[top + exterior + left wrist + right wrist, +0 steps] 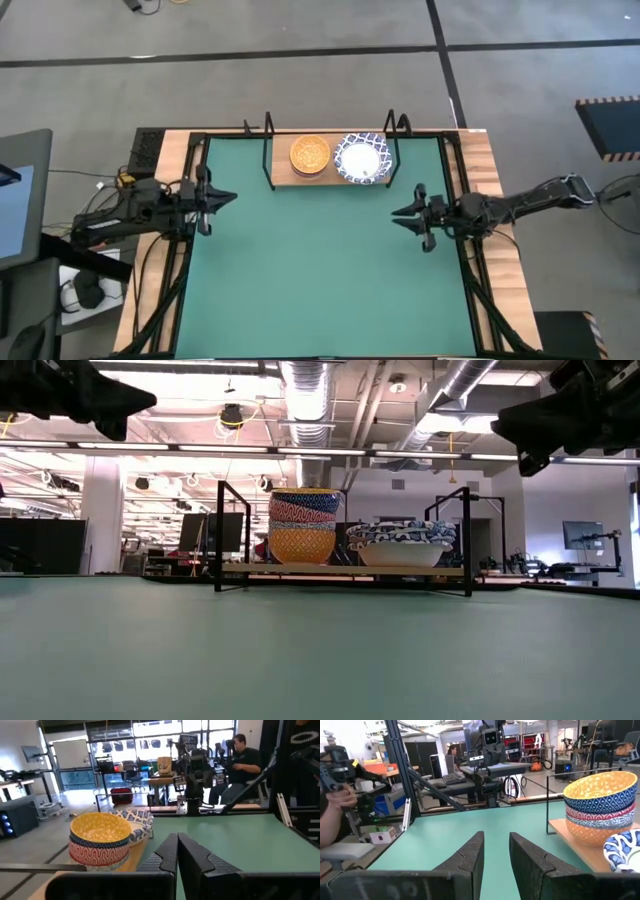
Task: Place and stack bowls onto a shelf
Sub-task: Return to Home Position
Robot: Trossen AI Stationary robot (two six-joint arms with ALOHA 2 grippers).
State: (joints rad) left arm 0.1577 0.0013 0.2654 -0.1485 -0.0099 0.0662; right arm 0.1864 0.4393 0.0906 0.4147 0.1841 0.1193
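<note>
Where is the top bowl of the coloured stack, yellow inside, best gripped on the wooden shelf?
Likely the rim of the top bowl, from above, one finger inside: it sits upright and open, its lower wall nested in the bowls beneath.

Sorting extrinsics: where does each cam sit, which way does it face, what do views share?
High: overhead, straight down on mat, shelf, left gripper, right gripper.
Low: mat height, level toward shelf; left arm, right arm at top corners.
Left wrist: past its own shut fingers toward the right arm.
Right wrist: past its own open fingers toward the left arm.
Shared: all four see the yellow-topped stack; wrist views face each other.
</note>
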